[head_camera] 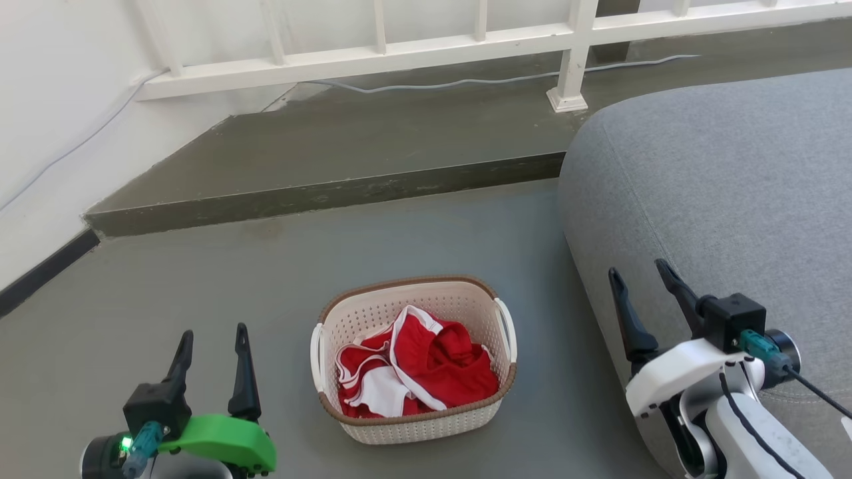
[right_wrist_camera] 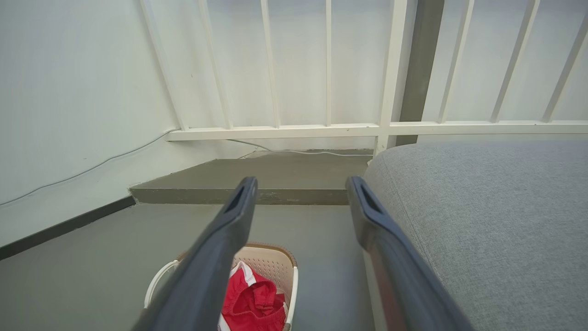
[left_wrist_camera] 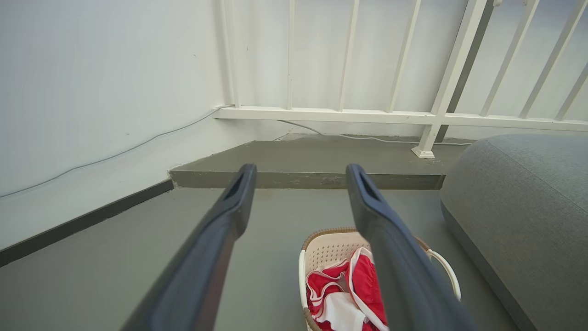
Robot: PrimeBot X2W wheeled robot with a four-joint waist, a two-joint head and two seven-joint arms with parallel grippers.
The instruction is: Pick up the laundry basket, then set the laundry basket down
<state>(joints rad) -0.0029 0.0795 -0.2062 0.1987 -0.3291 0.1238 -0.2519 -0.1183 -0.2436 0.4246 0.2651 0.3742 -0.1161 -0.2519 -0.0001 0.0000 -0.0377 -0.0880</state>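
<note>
Grey concrete floor ran back to a low raised step beneath a white railing, with a pale cable lying along the step. The left gripper hovered over the floor with its two dark fingers spread apart and nothing between them. The laundry basket stood upright on the floor off to that gripper's right, near but not touching it. The right gripper was spread just as wide and equally empty, held beside the rounded edge of a grey upholstered cushion. The basket sat to this gripper's left and below its fingertips, clear of them. It lay between the two grippers, one white loop handle turned toward the left gripper and the other toward the right. A crumpled red garment with white trim lay inside the basket.
</note>
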